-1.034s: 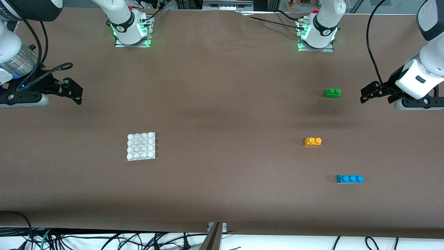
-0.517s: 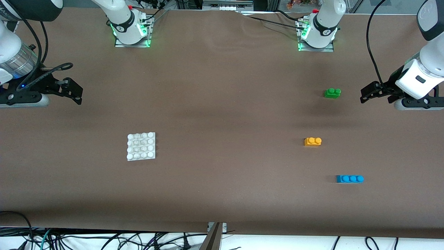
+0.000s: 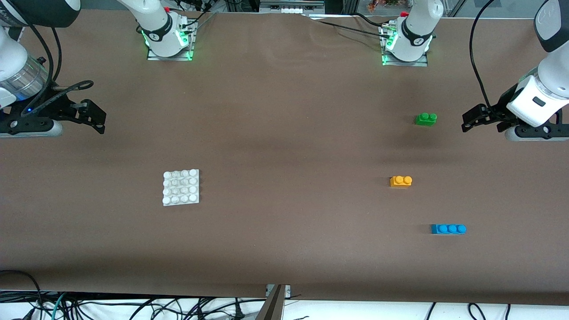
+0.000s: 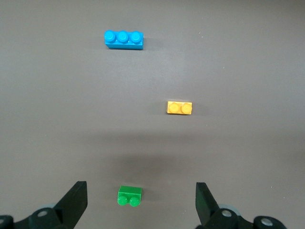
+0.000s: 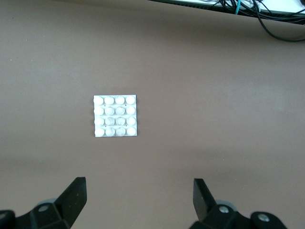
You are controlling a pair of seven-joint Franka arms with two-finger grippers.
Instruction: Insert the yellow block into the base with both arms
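Over the table's left-arm end you have the left gripper (image 3: pixel 472 121) wide, empty | yellow block (image 3: pixel 401 181) well apart from it, between green brick (image 3: pixel 426 119) and blue brick (image 3: pixel 448 229) | right gripper (image 3: pixel 94 119) wide, waiting | base (image 3: pixel 181 187) under its end.

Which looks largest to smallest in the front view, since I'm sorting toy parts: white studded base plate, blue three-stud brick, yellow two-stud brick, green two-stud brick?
1. White square studded plastic base plate
2. Blue three-stud plastic brick
3. Yellow two-stud plastic brick and green two-stud plastic brick: they look alike, so unranked.
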